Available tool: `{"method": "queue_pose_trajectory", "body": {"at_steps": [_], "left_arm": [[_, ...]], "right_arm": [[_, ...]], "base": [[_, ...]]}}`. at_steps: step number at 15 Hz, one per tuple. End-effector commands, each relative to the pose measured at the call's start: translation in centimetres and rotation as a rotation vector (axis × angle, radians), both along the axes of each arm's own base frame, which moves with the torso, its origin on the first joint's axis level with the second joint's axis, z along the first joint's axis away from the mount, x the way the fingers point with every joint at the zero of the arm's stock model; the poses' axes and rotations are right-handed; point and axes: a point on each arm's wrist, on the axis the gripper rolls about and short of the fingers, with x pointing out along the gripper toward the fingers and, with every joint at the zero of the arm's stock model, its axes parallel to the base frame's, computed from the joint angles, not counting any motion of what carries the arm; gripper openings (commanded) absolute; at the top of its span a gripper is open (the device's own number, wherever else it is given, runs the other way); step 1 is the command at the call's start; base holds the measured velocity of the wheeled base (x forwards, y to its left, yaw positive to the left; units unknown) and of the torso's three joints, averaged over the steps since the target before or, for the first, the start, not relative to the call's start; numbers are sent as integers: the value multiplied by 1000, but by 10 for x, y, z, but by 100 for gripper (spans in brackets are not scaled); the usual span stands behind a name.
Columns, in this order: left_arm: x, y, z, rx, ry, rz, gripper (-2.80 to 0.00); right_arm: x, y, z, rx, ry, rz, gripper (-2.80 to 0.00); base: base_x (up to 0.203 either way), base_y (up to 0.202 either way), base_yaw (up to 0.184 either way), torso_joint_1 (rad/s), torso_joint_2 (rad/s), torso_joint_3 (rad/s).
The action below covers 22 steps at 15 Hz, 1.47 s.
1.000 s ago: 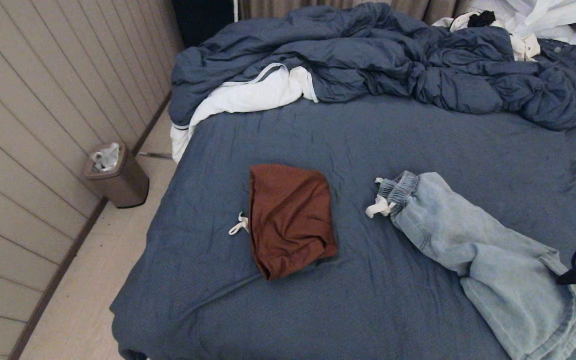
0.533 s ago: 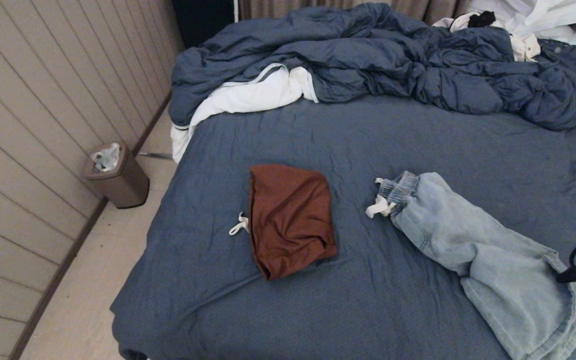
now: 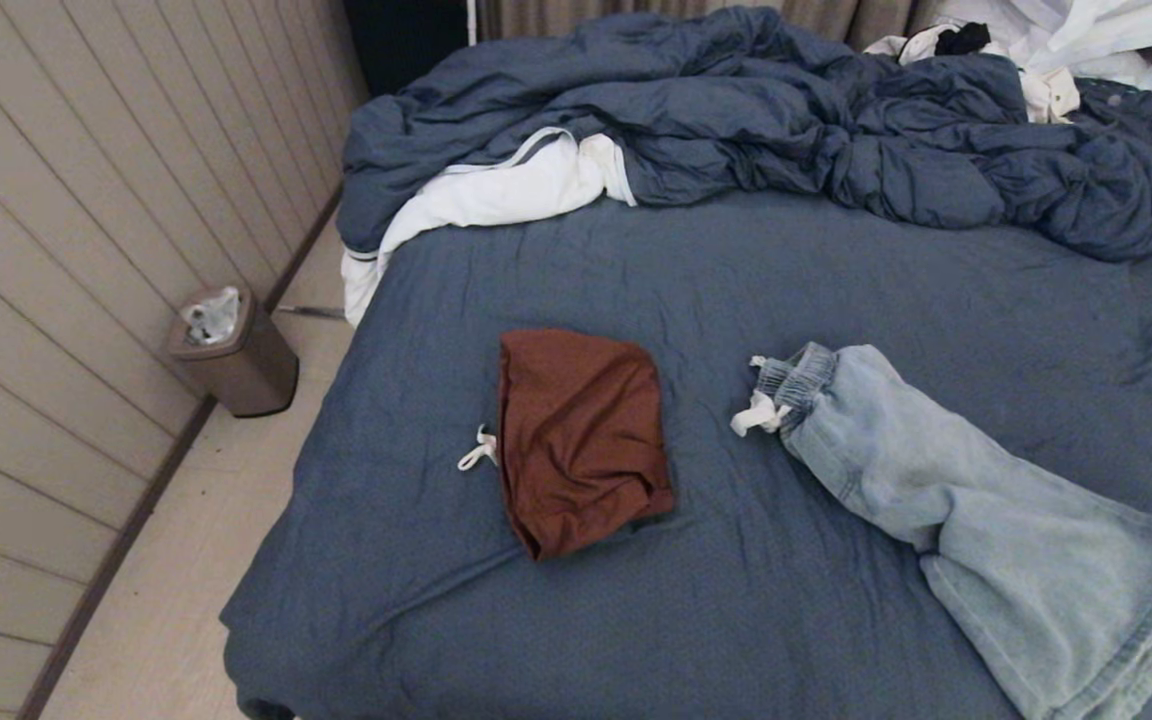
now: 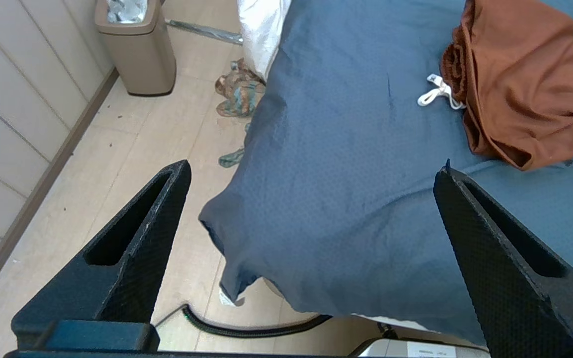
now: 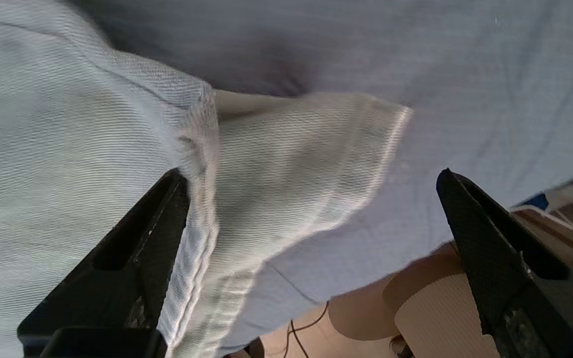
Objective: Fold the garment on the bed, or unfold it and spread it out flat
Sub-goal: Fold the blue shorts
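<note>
One folded rust-brown cloth garment (image 3: 581, 440), one pale denim trousers (image 3: 986, 520), slate-blue bed (image 3: 736, 270), right gripper (image 5: 311, 204) and left gripper (image 4: 311, 199) both spread wide, empty.

Head camera looks down from high over the bed (image 3: 696, 280). The left wrist camera peers past the bed's near corner to the floor – sharing the rust-brown garment (image 3: 581, 440) and bin (image 3: 236, 350). The right wrist camera sits close above pale denim (image 5: 67, 149).
</note>
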Motion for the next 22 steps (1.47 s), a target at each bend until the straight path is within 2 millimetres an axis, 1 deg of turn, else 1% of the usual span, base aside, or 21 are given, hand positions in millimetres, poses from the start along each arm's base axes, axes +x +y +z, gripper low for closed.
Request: {"method": "queue_pose_trajectory", "body": {"at_steps": [1, 3, 4, 5, 8, 9, 11, 13, 14, 16, 17, 19, 22], "left_arm": [[0, 0, 0, -1, 1, 1, 0], [0, 0, 0, -1, 1, 1, 0], [0, 0, 0, -1, 1, 1, 0], [0, 0, 0, -1, 1, 1, 0], [0, 0, 0, -1, 1, 1, 0], [0, 0, 0, -1, 1, 1, 0], [0, 0, 0, -1, 1, 1, 0], [0, 0, 0, -1, 1, 1, 0], [0, 0, 0, -1, 1, 1, 0], [0, 0, 0, -1, 1, 1, 0], [0, 0, 0, -1, 1, 1, 0], [0, 0, 0, -1, 1, 1, 0], [0, 0, 0, -1, 1, 1, 0]], "right_arm": [[-7, -1, -4, 15, 12, -6, 0], [-13, 7, -5, 35, 25, 3, 0], [-18, 14, -7, 51, 38, 13, 0], [-22, 21, -5, 61, 39, 26, 0], [-33, 40, 13, 70, -6, 62, 0], [-37, 47, 14, 81, -3, 69, 0], [-43, 59, 4, 116, 24, 86, 0], [-40, 69, -6, 149, 47, 108, 0], [-38, 71, -11, 164, 56, 110, 0], [-34, 67, -29, 202, 72, 109, 0], [-31, 63, -38, 200, 59, 112, 0], [-31, 64, -53, 190, 45, 114, 0], [-31, 68, -64, 165, 31, 126, 0]], "base": [[0, 0, 0, 0, 0, 0], [0, 0, 0, 0, 0, 0], [0, 0, 0, 0, 0, 0], [0, 0, 0, 0, 0, 0], [0, 0, 0, 0, 0, 0], [0, 0, 0, 0, 0, 0], [0, 0, 0, 0, 0, 0], [0, 0, 0, 0, 0, 0], [0, 0, 0, 0, 0, 0], [0, 0, 0, 0, 0, 0], [0, 0, 0, 0, 0, 0], [0, 0, 0, 0, 0, 0], [0, 0, 0, 0, 0, 0]]}}
